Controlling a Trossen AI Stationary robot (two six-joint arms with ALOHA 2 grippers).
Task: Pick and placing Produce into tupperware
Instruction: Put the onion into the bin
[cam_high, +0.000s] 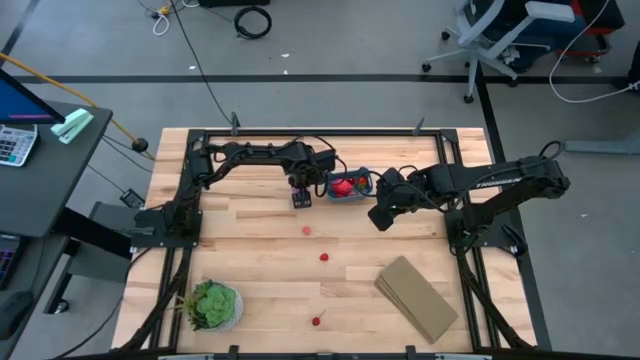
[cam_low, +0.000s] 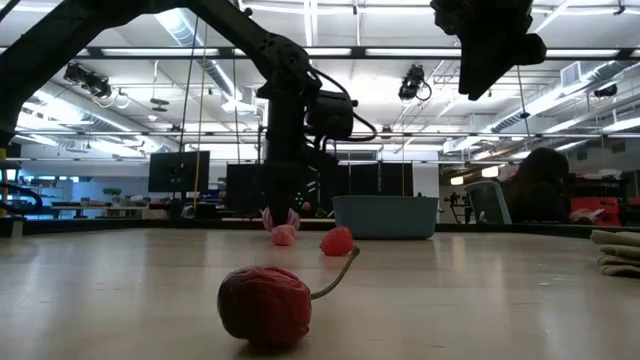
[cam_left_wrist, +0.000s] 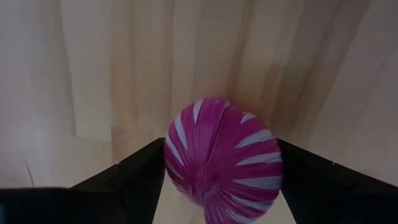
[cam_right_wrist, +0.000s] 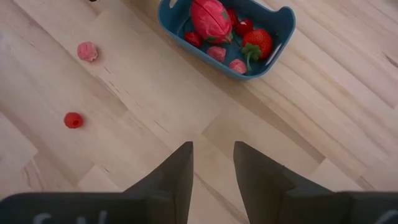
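Three pieces lie loose mid-tabletop while my left gripper (cam_left_wrist: 217, 186) clamps the purple striped produce (cam_left_wrist: 222, 158) beside the tupperware (cam_high: 350, 185) near the far edge; next, I'd carry it over the tub; right gripper (cam_right_wrist: 211, 177) hovers apart

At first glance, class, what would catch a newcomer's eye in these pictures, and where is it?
The purple striped ball stands out, filling the left wrist view, held between the left gripper's fingers just left of the blue tub. The tub, at the table's far middle, already holds red fruits. A big red cherry lies alone near the front edge.
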